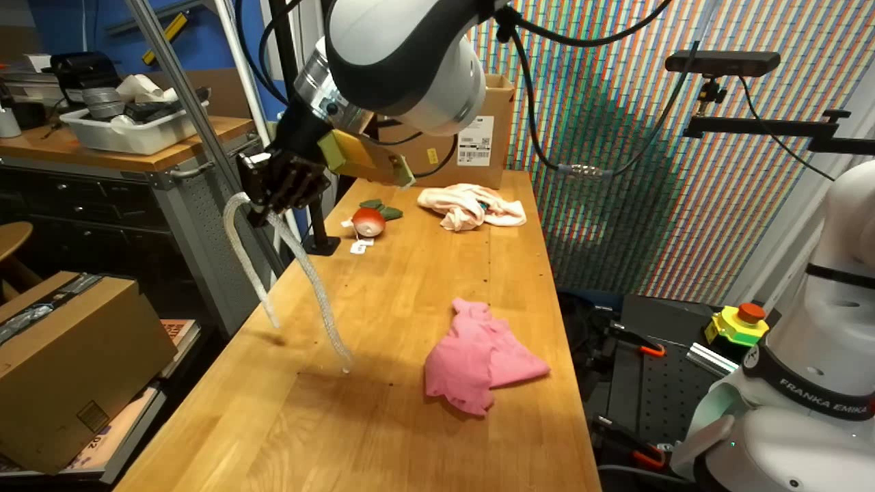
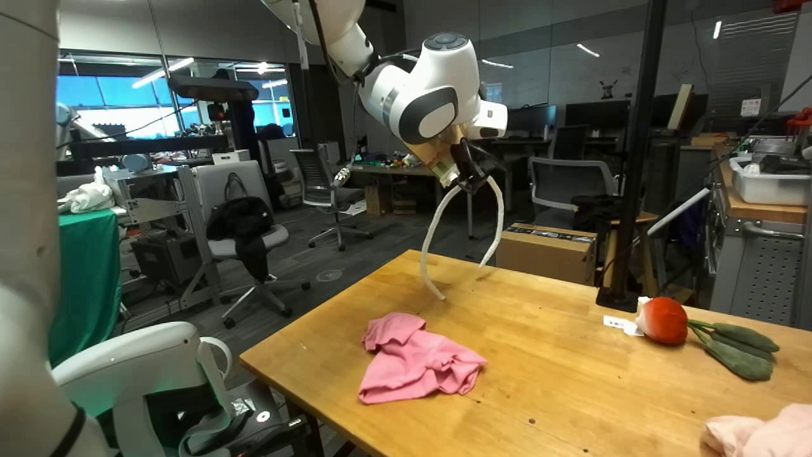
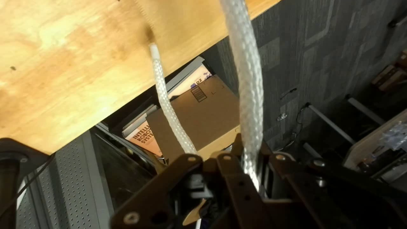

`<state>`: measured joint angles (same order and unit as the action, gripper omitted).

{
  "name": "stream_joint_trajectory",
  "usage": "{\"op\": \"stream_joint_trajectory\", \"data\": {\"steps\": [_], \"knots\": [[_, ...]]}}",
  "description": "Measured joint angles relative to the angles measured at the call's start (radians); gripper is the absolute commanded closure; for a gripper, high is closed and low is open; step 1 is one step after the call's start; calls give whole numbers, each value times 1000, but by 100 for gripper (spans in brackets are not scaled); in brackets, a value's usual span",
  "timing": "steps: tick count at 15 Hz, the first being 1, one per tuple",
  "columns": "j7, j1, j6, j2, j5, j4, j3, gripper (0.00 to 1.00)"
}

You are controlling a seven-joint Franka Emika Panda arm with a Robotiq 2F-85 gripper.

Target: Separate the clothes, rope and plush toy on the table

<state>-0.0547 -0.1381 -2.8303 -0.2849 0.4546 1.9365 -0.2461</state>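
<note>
My gripper (image 1: 258,205) is shut on the white rope (image 1: 313,273) and holds it up at the table's edge. In an exterior view (image 2: 471,183) and the wrist view (image 3: 243,156) the gripper also grips the rope (image 3: 250,82). Two ends of the rope (image 2: 430,235) hang down, close to the tabletop; whether they touch it is unclear. A pink cloth (image 1: 465,362) lies crumpled near the table's middle, also in an exterior view (image 2: 415,365). A pale peach cloth (image 1: 472,203) lies at the far end, partly cut off elsewhere (image 2: 771,435). A red plush toy with green leaves (image 1: 369,222) lies near the black post, also here (image 2: 663,320).
The wooden table (image 1: 410,287) has a black post (image 2: 625,190) clamped at its edge. A cardboard box (image 1: 502,130) stands behind the peach cloth. Another cardboard box (image 3: 203,117) sits below the table edge. A camera arm (image 1: 724,65) stands across from it.
</note>
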Motion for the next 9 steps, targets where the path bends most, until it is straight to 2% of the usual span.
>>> {"op": "stream_joint_trajectory", "data": {"steps": [5, 9], "knots": [[54, 27, -1, -70, 85, -24, -31, 92], [64, 49, -1, -109, 108, -31, -38, 92]]}}
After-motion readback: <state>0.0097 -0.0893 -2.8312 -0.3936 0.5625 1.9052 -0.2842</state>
